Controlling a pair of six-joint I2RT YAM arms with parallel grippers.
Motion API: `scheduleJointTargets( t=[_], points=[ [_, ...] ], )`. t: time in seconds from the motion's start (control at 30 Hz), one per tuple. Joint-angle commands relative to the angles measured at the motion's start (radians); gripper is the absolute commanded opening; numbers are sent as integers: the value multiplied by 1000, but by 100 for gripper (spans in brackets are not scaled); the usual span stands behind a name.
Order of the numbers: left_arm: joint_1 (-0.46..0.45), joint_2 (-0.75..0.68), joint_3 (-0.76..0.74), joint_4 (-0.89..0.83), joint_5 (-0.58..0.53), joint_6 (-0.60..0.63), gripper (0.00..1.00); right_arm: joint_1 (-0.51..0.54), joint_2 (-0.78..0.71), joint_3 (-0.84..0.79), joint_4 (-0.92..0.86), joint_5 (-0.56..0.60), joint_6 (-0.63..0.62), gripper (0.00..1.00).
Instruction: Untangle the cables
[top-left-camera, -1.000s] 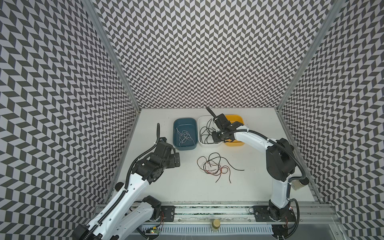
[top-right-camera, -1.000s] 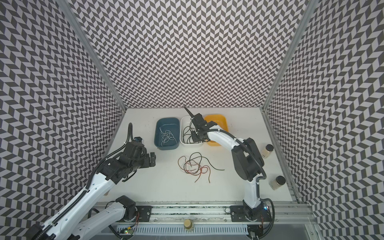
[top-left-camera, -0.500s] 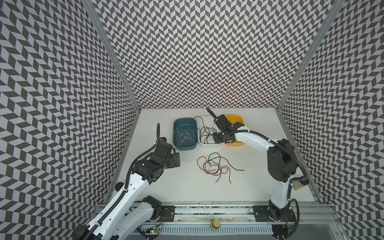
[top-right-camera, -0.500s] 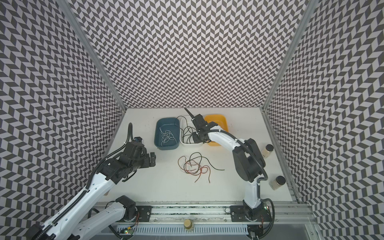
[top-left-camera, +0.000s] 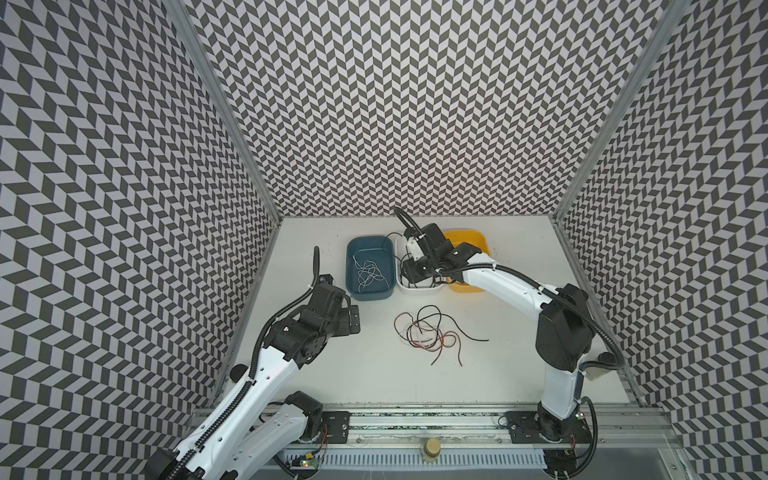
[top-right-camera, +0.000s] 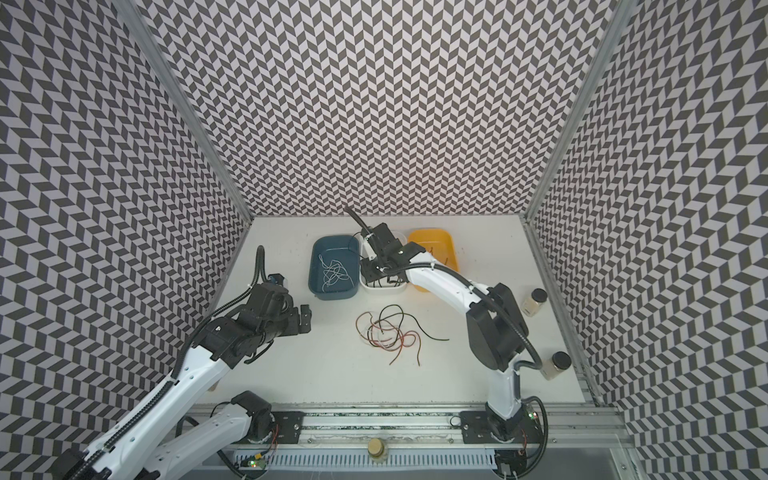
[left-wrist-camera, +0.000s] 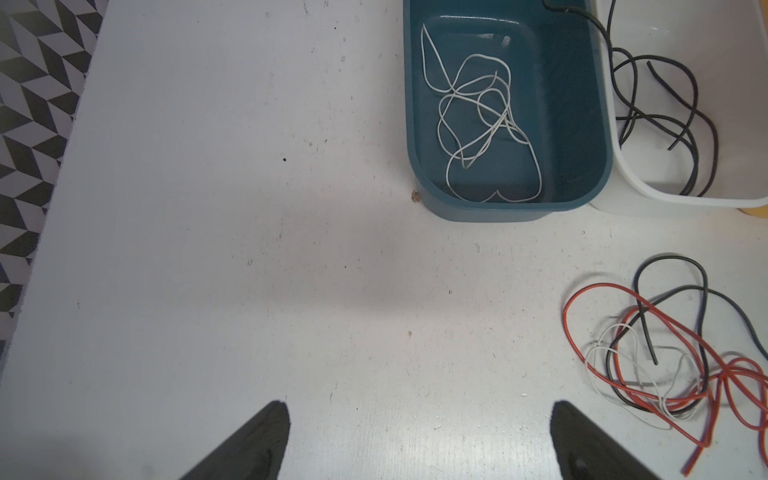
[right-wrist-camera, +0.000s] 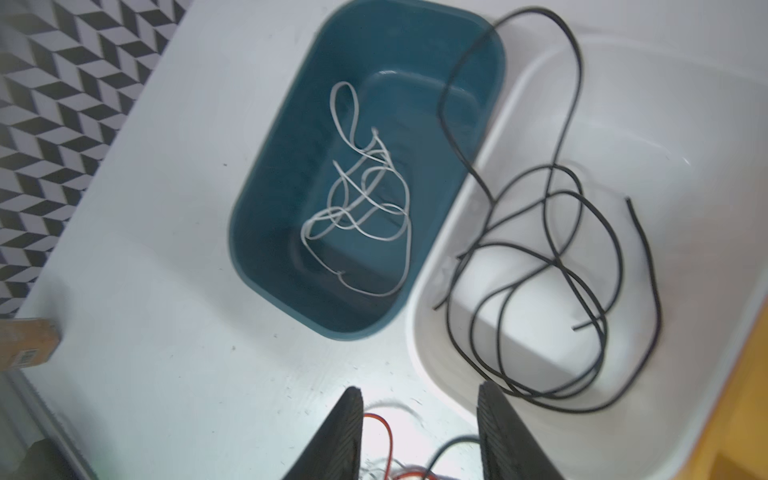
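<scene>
**Cables (top-left-camera: 422, 334): 1 loose tangle on the table, 3 sorted lots in trays**

Both top views: black, white and red-orange cables heaped in a loose tangle on the white table (top-left-camera: 332, 374), just below and right of frame centre, touched by neither arm. Above the tangle, 3 trays side by side in a row: blue tray (top-left-camera: 370, 296) at left, holding thin white cables (top-left-camera: 368, 274); white tray (top-left-camera: 417, 290) in the middle; yellow tray (top-left-camera: 471, 243) at right. Right gripper (top-left-camera: 415, 274) poised over the white tray, masking most of its inside; opening not readable from up here. Left gripper (top-left-camera: 354, 320) left of centre, over bare table, near the blue tray's lower left corner and well apart from the tangle, spread wide, nothing in it. In a top view, 2 jars (top-right-camera: 539, 301) along the table's right edge.

Left wrist view: left gripper's jaws set far apart over bare table, nothing between. Ahead, blue tray with its white cables, white tray beside it with black cables (left-wrist-camera: 648, 119); tangle off to the side, clear of both jaws.

Right wrist view: right gripper's jaws partly parted, closed on nothing, with bare table and a bit of the tangle in the gap. Beyond, black cables coiled in the white tray, 1 loop arching over the rim and across the blue tray's far corner; white cables in a knot on the blue tray's floor.
</scene>
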Motion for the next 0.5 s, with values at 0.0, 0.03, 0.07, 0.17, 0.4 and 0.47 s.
scheduleJointTargets(
  t=[0.0, 0.03, 0.07, 0.17, 0.4, 0.47],
  points=[
    [-4, -32, -2, -12, -36, 9, 100, 10, 60, 53, 59, 41, -36, 46],
    [-4, -37, -5, -10, -38, 10, 100, 13, 76, 66, 70, 53, -39, 46],
    [-5, -39, -6, -9, -38, 10, 100, 15, 89, 81, 73, 61, -48, 47],
    [-4, -32, -1, -11, -37, 10, 100, 24, 147, 151, 59, 97, -73, 48],
    [-3, -40, -2, -12, -38, 10, 100, 54, 282, 279, 51, 227, -187, 48],
    [-2, -43, -3, -10, -38, 10, 100, 59, 301, 285, 75, 279, -211, 48]
  ],
)
